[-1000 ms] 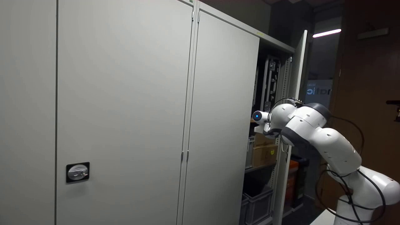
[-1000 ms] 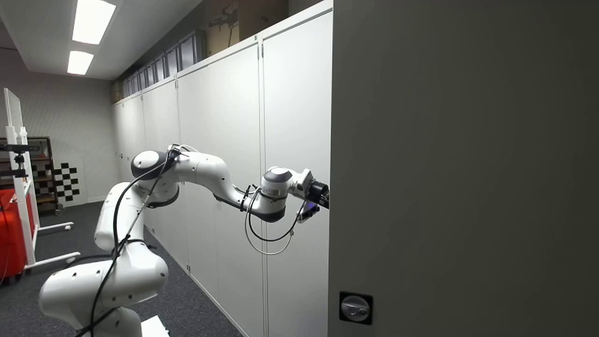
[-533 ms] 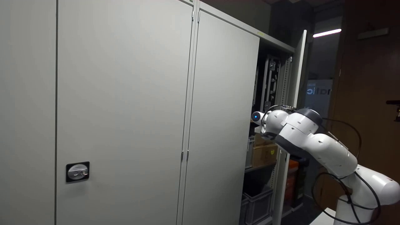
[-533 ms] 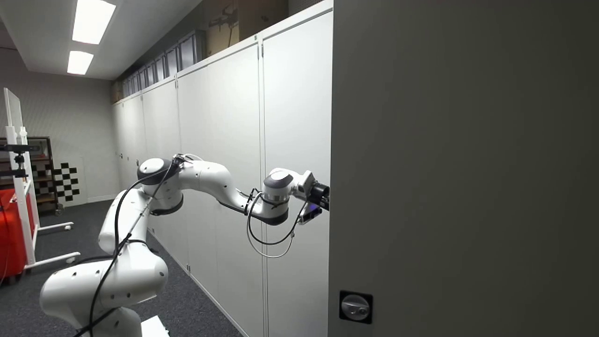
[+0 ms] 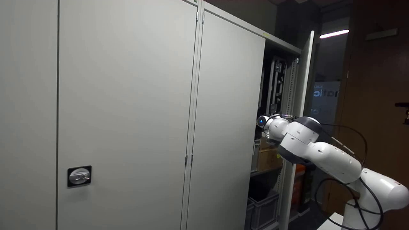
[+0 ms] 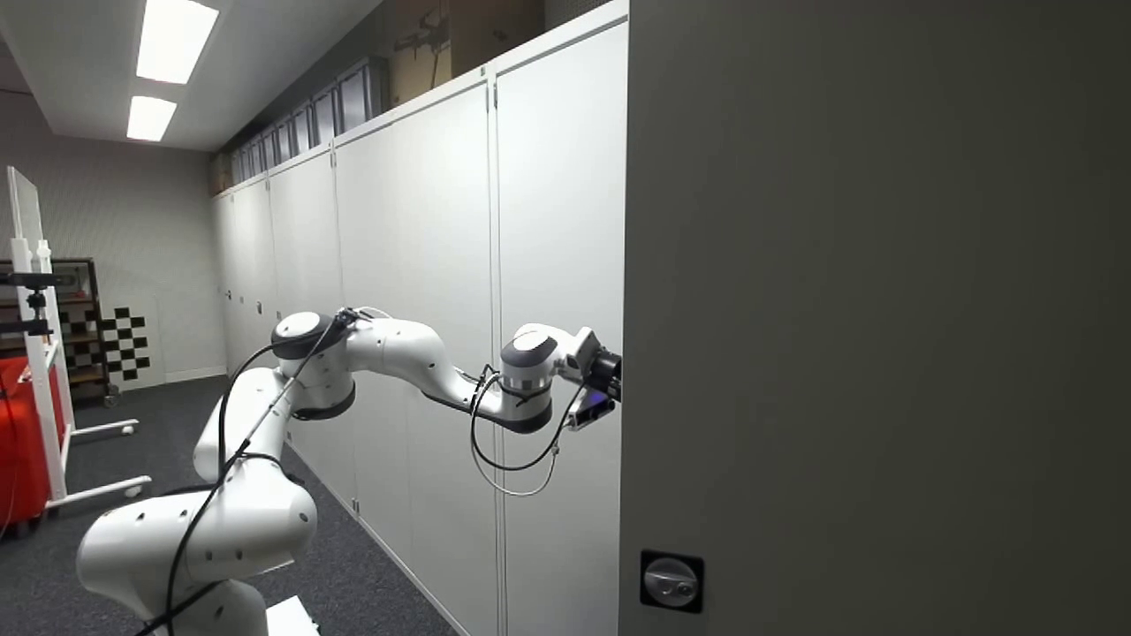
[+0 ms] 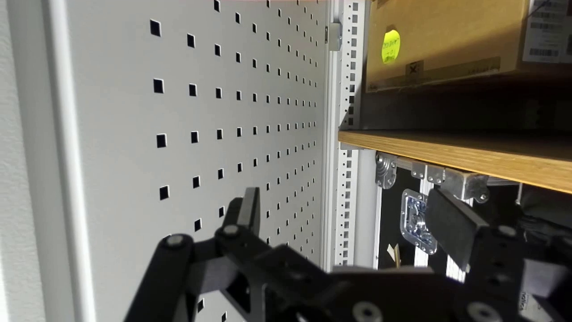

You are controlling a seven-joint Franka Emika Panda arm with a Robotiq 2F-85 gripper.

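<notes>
My gripper (image 7: 346, 208) is open in the wrist view, with nothing between its fingers. In an exterior view only its black base (image 6: 606, 371) shows; the fingers are hidden behind the open cabinet door (image 6: 866, 309). That door stands edge-on in an exterior view (image 5: 306, 73). The wrist picture appears upside down. In it the grey perforated panel (image 7: 223, 112) lies behind the left finger. A black case with a metal latch (image 7: 415, 219) lies behind the right finger. A wooden shelf board (image 7: 447, 147) and a cardboard box with a yellow sticker (image 7: 438, 40) are beyond the fingers.
Closed grey cabinet doors (image 5: 127, 95) line the wall. Grey crates (image 5: 265, 207) stand low in the open cabinet. Cables (image 6: 512, 468) hang from the arm's wrist. A whiteboard stand (image 6: 53, 380) and a red object (image 6: 22, 442) are at the far left.
The arm's elbow has come down and toward the cabinet. The hand has shifted slightly lower and a little toward the open door. The door and cabinet have not visibly moved.
</notes>
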